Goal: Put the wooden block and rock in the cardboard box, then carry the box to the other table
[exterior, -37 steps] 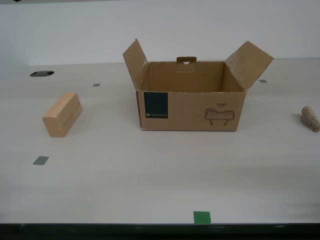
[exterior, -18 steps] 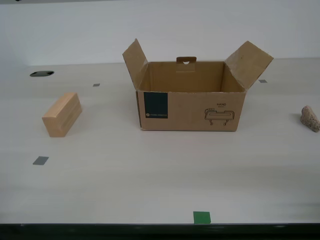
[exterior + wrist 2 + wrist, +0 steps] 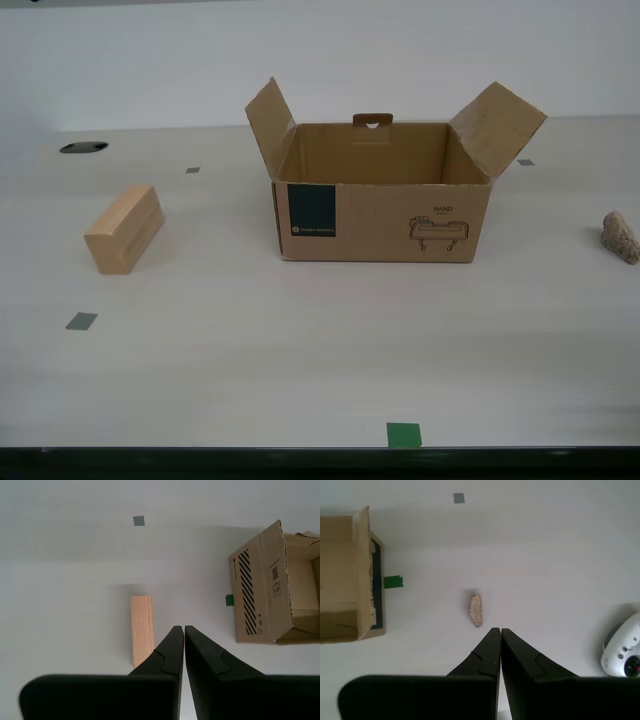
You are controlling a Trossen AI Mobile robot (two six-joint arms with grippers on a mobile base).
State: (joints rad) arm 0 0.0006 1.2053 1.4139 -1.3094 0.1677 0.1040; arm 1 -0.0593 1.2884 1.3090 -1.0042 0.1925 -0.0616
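In the exterior view the box (image 3: 381, 192) stands open at centre, the block (image 3: 125, 228) at its 9 o'clock and the rock (image 3: 620, 237) at its 3 o'clock, both well apart from it. Our second gripper (image 3: 180, 630) hangs above the block, our first gripper (image 3: 496, 631) above the rock, jaws together and empty. We should spread the jaws wide before descending, straddle the block's narrow sides, and centre on the lumpy rock.

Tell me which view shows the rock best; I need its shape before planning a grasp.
The first wrist view: the whole rock lies clear on the table just beyond my first claw. The exterior view catches it small at its right edge, partly cropped. The second wrist view lacks it.
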